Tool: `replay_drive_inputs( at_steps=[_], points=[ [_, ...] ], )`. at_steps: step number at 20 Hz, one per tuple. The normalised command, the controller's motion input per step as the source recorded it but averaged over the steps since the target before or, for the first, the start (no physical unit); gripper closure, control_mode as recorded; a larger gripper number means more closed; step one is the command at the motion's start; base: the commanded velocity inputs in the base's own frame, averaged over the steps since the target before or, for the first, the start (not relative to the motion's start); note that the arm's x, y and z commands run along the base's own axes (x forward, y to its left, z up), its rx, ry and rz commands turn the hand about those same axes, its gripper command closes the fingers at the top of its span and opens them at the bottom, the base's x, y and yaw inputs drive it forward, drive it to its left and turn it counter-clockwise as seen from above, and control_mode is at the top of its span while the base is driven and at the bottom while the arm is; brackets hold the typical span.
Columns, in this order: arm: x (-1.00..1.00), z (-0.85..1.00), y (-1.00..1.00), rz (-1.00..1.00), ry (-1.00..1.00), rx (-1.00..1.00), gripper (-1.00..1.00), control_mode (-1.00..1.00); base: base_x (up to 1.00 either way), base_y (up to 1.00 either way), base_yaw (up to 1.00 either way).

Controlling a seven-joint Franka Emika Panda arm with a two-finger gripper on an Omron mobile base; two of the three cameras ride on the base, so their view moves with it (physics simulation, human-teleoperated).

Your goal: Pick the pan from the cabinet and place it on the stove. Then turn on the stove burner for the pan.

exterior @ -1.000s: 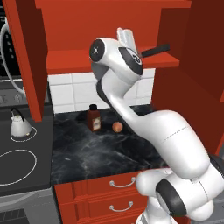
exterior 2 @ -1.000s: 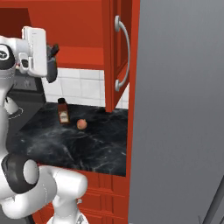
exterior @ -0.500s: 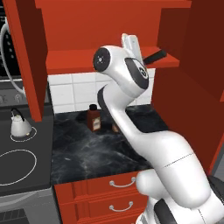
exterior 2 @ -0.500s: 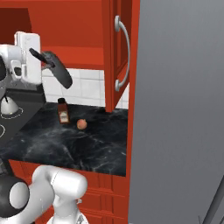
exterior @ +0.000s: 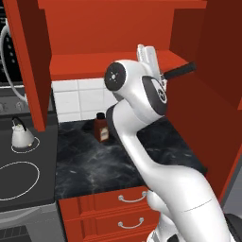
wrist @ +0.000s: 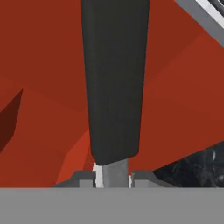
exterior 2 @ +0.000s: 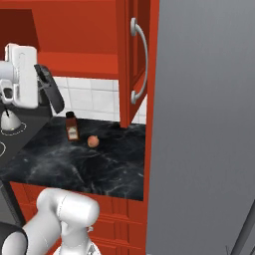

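My gripper is shut on the pan, holding it by its long black handle in front of the open red cabinet. In the hand view the handle runs straight up from between the shut fingers of the gripper. From the right base view the gripper is at the far left, and the handle slants down and to the right from it. The pan's round body is hidden behind the hand. The stove lies low at the left, beyond the counter's edge.
A white kettle stands on the stove's back ring. A brown bottle and a small orange fruit sit on the black marble counter. The open cabinet doors hang on both sides of the hand. A tall grey panel fills the right.
The hand has moved back and down from the cabinet and turned, and the pan's handle has swung with it. The jaws have stayed shut on the handle.
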Motion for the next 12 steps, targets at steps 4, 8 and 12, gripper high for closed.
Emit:
replay_drive_inputs(
  at_steps=[4,8,12],
  points=[
    [-0.44,-0.08,0.00,0.00,0.00,0.01,1.00,-1.00,0.00,0.00,0.00],
    [-0.20,0.00,0.00,0.00,0.00,0.00,1.00,-1.00,0.00,0.00,0.00],
    [-0.08,0.00,0.00,0.00,0.00,0.00,1.00,-1.00,0.00,0.00,0.00]
  ],
)
